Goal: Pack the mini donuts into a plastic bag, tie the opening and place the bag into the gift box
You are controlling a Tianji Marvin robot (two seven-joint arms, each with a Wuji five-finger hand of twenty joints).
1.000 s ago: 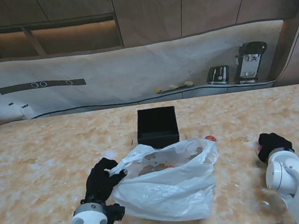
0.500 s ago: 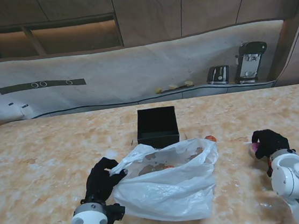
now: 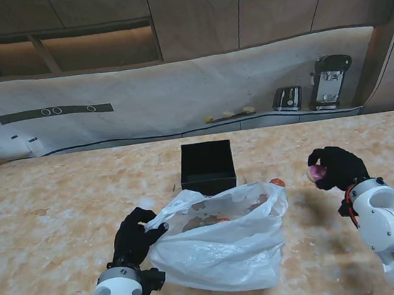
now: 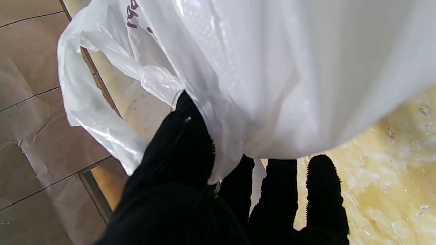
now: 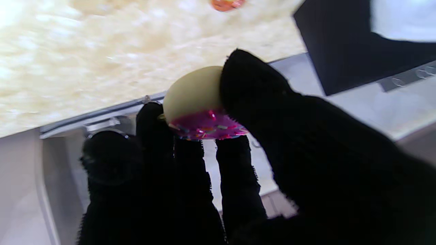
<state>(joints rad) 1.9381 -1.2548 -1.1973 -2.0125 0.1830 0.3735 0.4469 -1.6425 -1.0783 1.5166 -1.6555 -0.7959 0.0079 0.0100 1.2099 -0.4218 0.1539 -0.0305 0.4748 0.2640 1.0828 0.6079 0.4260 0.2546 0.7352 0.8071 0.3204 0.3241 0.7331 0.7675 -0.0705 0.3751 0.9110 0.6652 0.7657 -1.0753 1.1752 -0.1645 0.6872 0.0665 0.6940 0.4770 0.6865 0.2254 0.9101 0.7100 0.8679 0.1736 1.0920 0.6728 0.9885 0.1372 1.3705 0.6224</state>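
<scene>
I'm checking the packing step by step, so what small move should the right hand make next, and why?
Probably carry the pink-iced donut leftward to above the plastic bag opening. The right hand holds it clear of the table, while the left hand grips the bag's edge, keeping the mouth open with donuts already inside. One orange donut still lies beside the bag.

stand overhead, wrists close along fingers

one bag (image 3: 222, 241), one box (image 3: 208, 166), two loose donuts (image 3: 317, 172) (bagged ones unclear).
</scene>
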